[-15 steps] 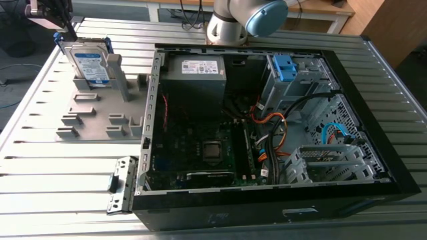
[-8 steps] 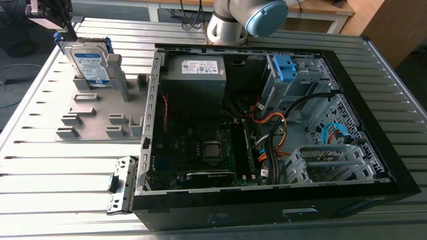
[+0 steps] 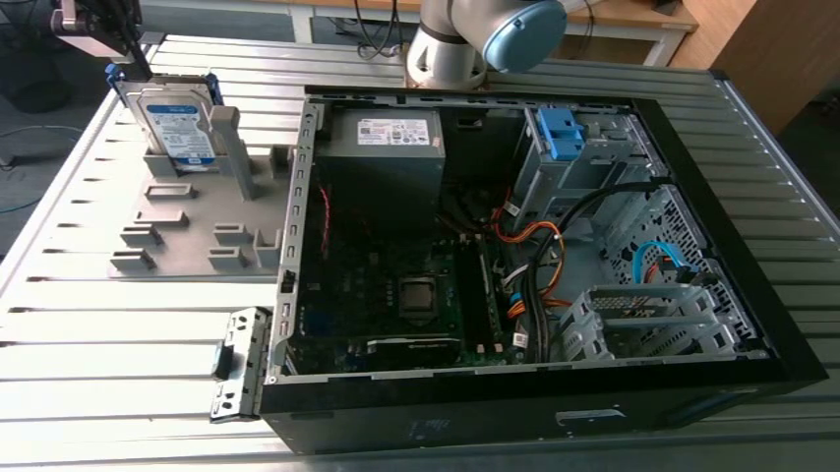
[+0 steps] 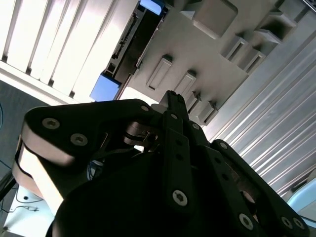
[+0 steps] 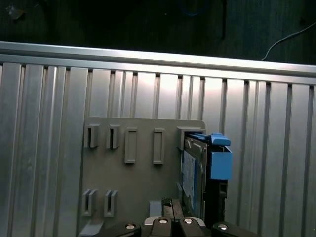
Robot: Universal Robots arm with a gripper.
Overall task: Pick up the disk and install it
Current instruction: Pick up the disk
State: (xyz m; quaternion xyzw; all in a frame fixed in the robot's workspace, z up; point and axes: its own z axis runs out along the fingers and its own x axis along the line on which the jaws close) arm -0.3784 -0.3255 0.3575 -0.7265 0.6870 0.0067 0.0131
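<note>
Disk (image 3: 177, 123): upright in grey holder (image 3: 184, 231) on desk (image 3: 105, 344), exterior view's 10 o'clock. Gripper (image 3: 129, 61): near disk's top edge; closed.

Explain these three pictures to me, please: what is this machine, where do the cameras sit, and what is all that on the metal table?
The machine is a single robot arm, seen at the back of a ribbed metal table in the exterior view. That view comes from a camera off the arm that looks down on the whole scene. Both wrist views come from cameras riding on the arm near its gripper, the tool it grasps things with, so its black metal parts show at their edges.

An open computer case lies on the table. On the exterior view's left is a grey holder plate with slots. The disk, with blue rails, stands on edge in that plate. The gripper hangs close above it. I cannot tell whether it touches the disk.
</note>
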